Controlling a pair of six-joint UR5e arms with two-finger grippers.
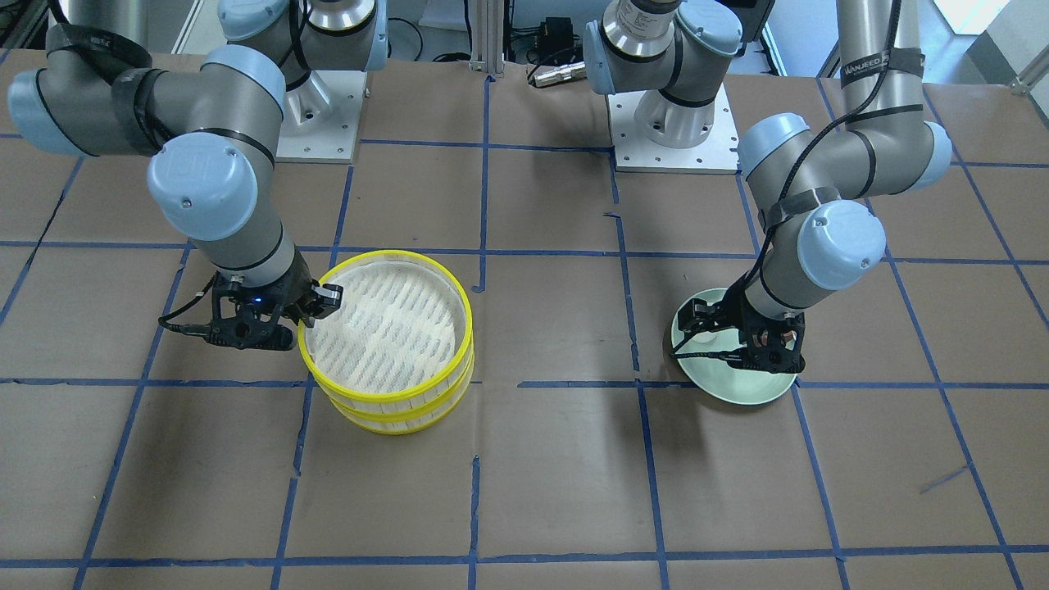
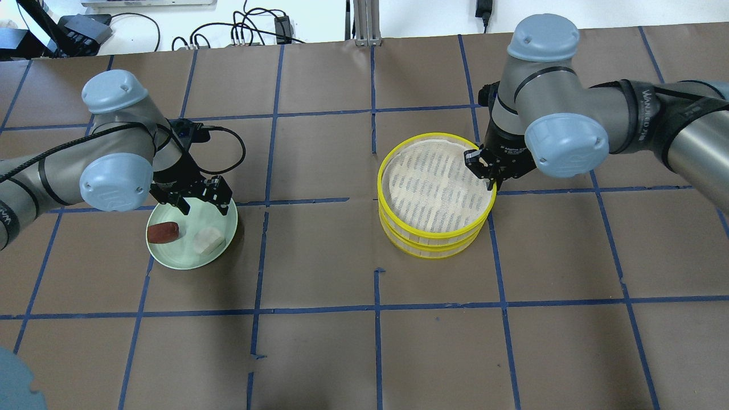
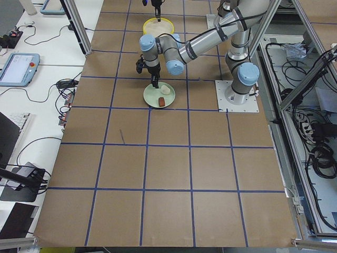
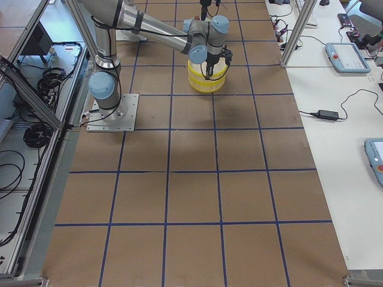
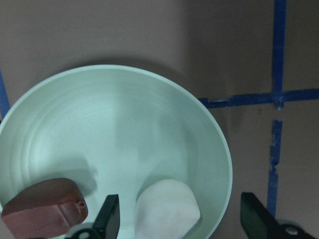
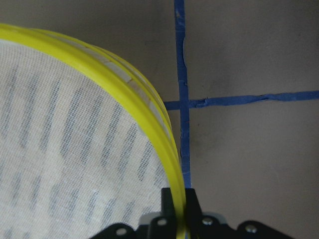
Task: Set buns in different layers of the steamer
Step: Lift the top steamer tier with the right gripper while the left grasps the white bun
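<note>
In the overhead view, the pale green round plate (image 2: 182, 254) sits toward 9 o'clock on the brown paper-covered table (image 2: 319, 341). Both buns lie on it, slightly apart. The dark reddish-brown oblong bun (image 2: 163, 232) is at the plate's 9 o'clock, and the white rounded bun (image 2: 208, 240) is near 4 o'clock.

The left gripper (image 2: 202, 200) hangs over the plate's 12 o'clock edge with its jaws spread wide. In the left wrist view its fingers (image 5: 110, 215) straddle the white bun without touching it.

The round two-tier steamer basket with bright yellow rims (image 2: 433, 246) stands just right of centre. The right gripper (image 2: 484, 171) is clenched on the top tier's rim at about 2 o'clock.
</note>
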